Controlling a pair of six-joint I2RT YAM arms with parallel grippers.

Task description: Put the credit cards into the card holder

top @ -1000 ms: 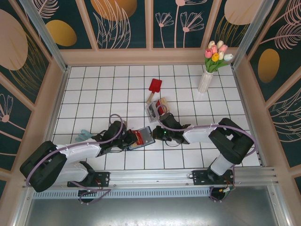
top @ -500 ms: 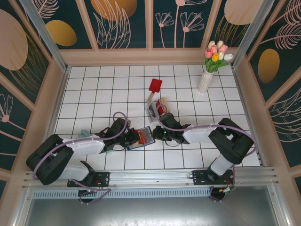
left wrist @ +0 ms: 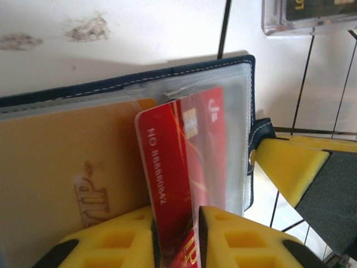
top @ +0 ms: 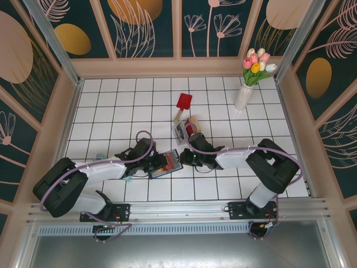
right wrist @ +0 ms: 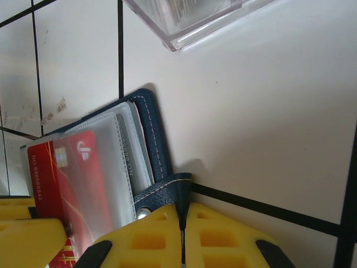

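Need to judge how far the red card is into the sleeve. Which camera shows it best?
Left wrist: the red card sits centre frame, between the parted fingers of the left gripper, partly under the clear sleeve of the card holder. Right wrist shows it at lower left, partly cut off. Top external gives a small red patch.

Card holder [top: 167,163]: dark navy, pale stitching, spread open flat on the desk [top: 111,100], just on the near side of the clear plastic box [top: 183,130], snap tab pinched in the right pincer [right wrist: 181,223]. Red card [left wrist: 170,167]: white digits, gold chip, partly under a frosted sleeve, near end loose between the parted fingers of the left pincer [left wrist: 177,220]. Yellow-orange card [left wrist: 67,173]: flat in the holder beside the red one, farther from the box.
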